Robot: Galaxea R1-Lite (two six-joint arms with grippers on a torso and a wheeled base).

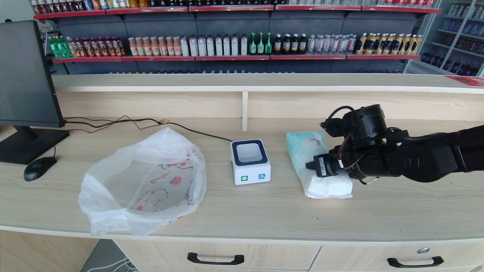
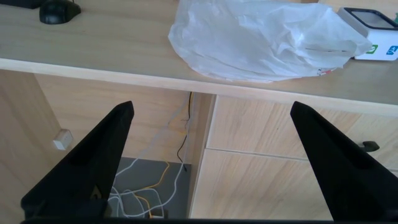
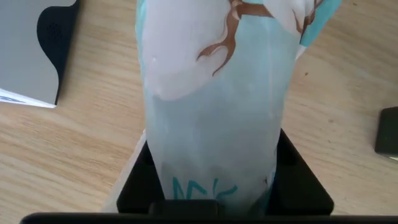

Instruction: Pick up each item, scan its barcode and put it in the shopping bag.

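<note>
Nearest first: the left gripper (image 2: 211,162) hangs below the front edge of the counter (image 1: 264,211), ahead of the drawers (image 1: 216,259) and well to the left of the scanner (image 1: 250,161), its two fingers spread wide with nothing between them. On the countertop, the shopping bag (image 1: 143,189) lies just left of the scanner, its mouth gaping upward. The scanner itself is a small white box with a dark-framed window on top. Just to its right lies the tissue pack (image 1: 302,147), flat on the wood, with the right gripper (image 1: 314,166) over its near half; in the right wrist view the black fingers (image 3: 134,183) press against both sides of the pack, clamping it. Far left of the scanner sit a mouse (image 1: 39,168) and a monitor (image 1: 26,75). A cable (image 1: 204,134) runs back-left from the scanner. Well behind it stand shelves of bottles (image 1: 234,45).
</note>
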